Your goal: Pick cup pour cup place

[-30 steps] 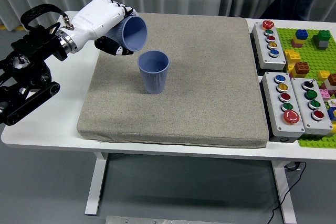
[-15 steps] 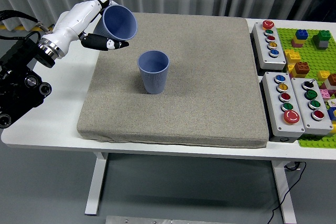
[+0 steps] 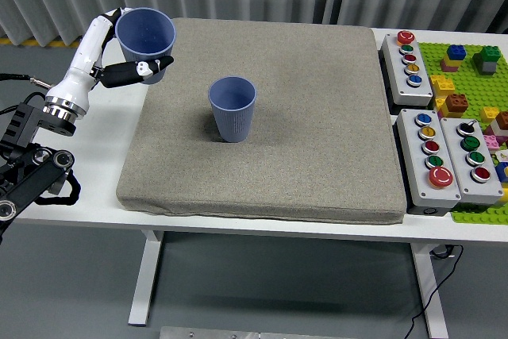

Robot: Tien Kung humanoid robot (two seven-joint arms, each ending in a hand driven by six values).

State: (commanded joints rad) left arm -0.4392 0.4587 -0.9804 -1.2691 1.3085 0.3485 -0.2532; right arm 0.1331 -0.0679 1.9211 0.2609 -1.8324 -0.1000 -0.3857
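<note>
Blue held cup [image 3: 146, 35], seemingly upright, sits within the left hand's fingers [image 3: 127, 72].

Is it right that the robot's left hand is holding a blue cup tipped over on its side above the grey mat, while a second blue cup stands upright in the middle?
Not quite. In the head view the held cup is upright, mouth facing up, not tipped on its side. The left hand grips it over the grey mat's far left corner, and the second blue cup does stand upright in the middle.
</note>
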